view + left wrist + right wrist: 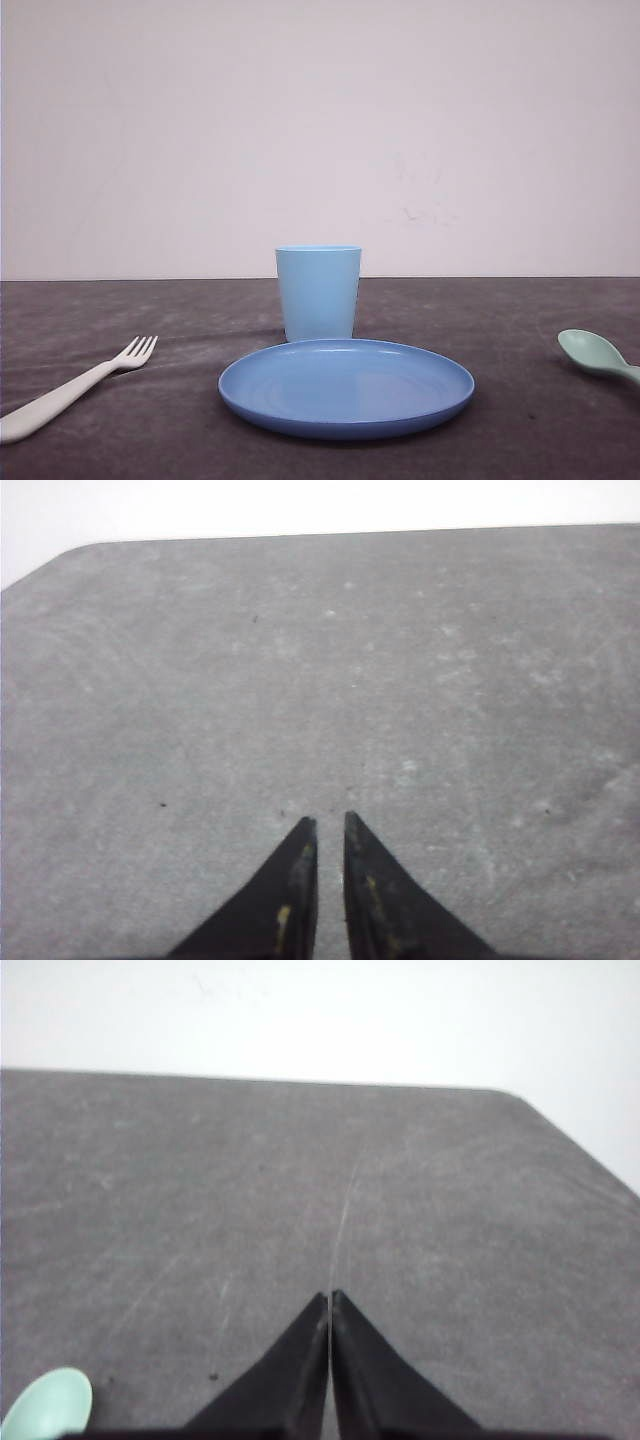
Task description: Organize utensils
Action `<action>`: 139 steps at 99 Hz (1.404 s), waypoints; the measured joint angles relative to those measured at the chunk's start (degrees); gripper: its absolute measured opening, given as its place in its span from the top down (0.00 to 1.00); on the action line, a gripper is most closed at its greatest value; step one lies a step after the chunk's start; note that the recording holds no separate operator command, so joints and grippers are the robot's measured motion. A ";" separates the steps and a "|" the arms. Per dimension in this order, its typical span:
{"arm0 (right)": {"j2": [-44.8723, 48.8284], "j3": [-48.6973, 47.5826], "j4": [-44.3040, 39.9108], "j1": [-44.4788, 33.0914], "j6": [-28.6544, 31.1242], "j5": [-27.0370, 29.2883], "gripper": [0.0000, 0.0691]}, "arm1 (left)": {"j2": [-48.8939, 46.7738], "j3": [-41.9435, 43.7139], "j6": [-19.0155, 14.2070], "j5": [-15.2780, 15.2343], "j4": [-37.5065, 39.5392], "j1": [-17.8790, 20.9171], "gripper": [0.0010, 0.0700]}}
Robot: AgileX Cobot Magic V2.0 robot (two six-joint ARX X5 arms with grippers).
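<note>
From my remote station, my left wrist camera shows the left hand [328, 822] as two black fingers, each a flat wedge that narrows to a sharp tip. Their inner edges carry small yellowish scuffs where the black coating looks worn. My right wrist camera shows the right hand [329, 1296] with the same two black, wedge-shaped fingers, tapering to fine points, with a matte and cleaner surface and no visible scuffs. I can see no cables, screws or printed markings on either hand in these views.
</note>
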 joint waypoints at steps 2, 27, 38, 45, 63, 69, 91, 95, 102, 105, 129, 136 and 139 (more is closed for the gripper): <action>0.00 0.00 -0.02 0.00 0.35 0.00 1.00 | 0.00 0.00 0.20 0.00 0.00 0.00 0.98; 0.00 0.00 -0.17 0.00 12.28 -4.37 1.00 | 0.00 -0.04 -0.74 0.02 0.22 0.00 0.98; 0.00 0.00 -0.13 0.00 17.11 -6.25 1.00 | 0.00 -0.24 -6.58 0.04 0.92 0.00 0.98; 0.00 0.00 -0.13 0.00 18.45 -6.25 1.00 | 0.00 -0.24 -9.84 0.09 0.94 0.00 0.98; 0.00 0.00 -0.11 0.00 22.45 -8.17 1.00 | 0.00 -0.44 -16.41 2.01 1.70 0.00 0.98; 0.00 0.24 -0.70 0.00 23.37 -9.46 1.00 | 0.04 -0.46 -17.94 3.61 2.10 0.00 0.98; 5.73 10.80 -4.87 0.02 23.37 -10.25 1.00 | 6.16 7.54 -22.67 5.79 1.73 0.00 0.98; 8.07 13.99 -6.36 0.02 22.43 -10.25 1.00 | 8.52 10.54 -22.64 6.34 1.70 0.00 0.98; 13.49 20.09 -10.40 0.02 20.11 -10.27 1.00 | 14.34 16.87 -22.03 8.11 1.01 0.00 0.98; 15.87 22.45 -12.22 0.02 19.06 -10.27 1.00 | 16.94 19.56 -21.38 8.55 0.24 0.00 0.98; 30.71 37.33 -21.38 1.60 9.38 -10.29 1.00 | 37.11 38.88 -16.98 11.19 -7.85 0.00 0.98; 32.37 38.60 -22.18 2.23 7.69 -10.29 1.00 | 40.39 40.26 -16.50 12.85 -8.72 -0.04 0.98; 32.81 38.77 -22.47 2.34 7.30 -10.34 0.99 | 41.16 40.26 -16.44 13.44 -9.35 -0.11 0.98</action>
